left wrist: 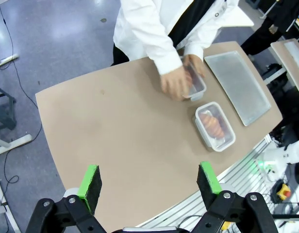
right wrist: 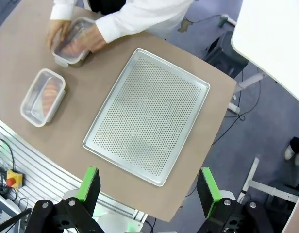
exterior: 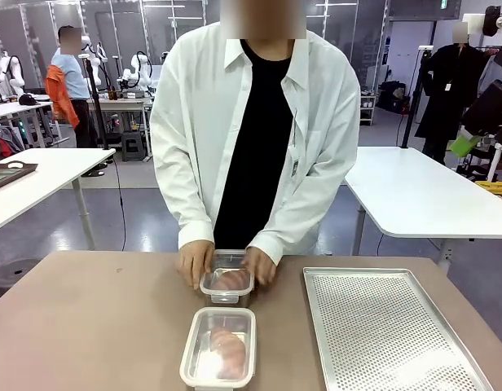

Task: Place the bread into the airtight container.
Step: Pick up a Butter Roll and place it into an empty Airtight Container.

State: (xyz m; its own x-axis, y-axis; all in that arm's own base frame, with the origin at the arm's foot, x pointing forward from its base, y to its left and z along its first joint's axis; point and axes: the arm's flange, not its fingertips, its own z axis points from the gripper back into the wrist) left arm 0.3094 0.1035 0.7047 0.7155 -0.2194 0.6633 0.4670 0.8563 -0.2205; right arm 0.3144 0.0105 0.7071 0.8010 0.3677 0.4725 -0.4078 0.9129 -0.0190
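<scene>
Two clear lidded airtight containers sit on the brown table. The nearer container [exterior: 219, 349] [left wrist: 215, 126] [right wrist: 42, 96] holds a brownish bread [exterior: 226, 350] under its lid. A person's hands [exterior: 195, 262] press on the farther container [exterior: 227, 285] [left wrist: 195, 85] [right wrist: 72, 43], which also holds bread. My left gripper [left wrist: 148, 177] is open, high above the table with nothing between its fingers. High over the tray, my right gripper [right wrist: 147, 185] is likewise open and holds nothing.
A perforated metal tray [exterior: 385, 330] [left wrist: 241, 82] [right wrist: 147, 114] lies bare at the table's right. The person in a white shirt [exterior: 255, 122] stands at the far edge. White tables stand behind, left and right.
</scene>
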